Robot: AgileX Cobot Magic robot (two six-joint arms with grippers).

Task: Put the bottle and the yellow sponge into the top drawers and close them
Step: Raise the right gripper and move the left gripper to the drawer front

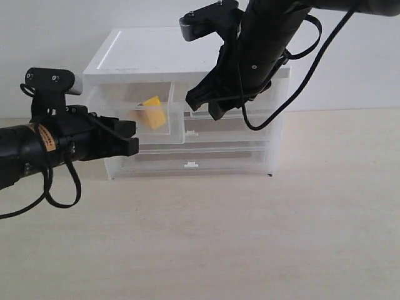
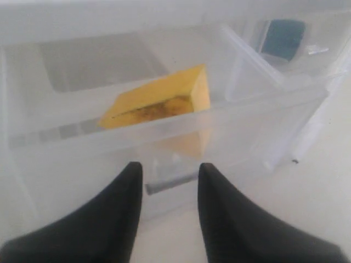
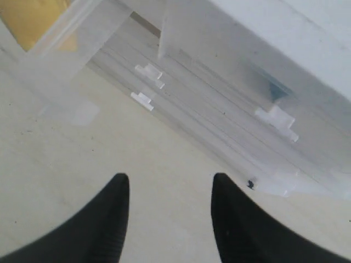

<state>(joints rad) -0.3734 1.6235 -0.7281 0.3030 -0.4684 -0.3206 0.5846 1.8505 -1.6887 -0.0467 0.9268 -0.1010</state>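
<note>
Just ahead of the released, empty left claw (image 2: pixel 170 165), the left top drawer (image 2: pixel 66 164) stands open holding the yellow sponge (image 2: pixel 164 101); I'd push its front squarely home; right claw (image 3: pixel 170 176) likewise released

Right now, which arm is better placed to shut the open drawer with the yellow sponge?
Left. Its open, empty fingers face the front of the pulled-out drawer holding the yellow sponge; the right fingers hang by the other drawer.
</note>
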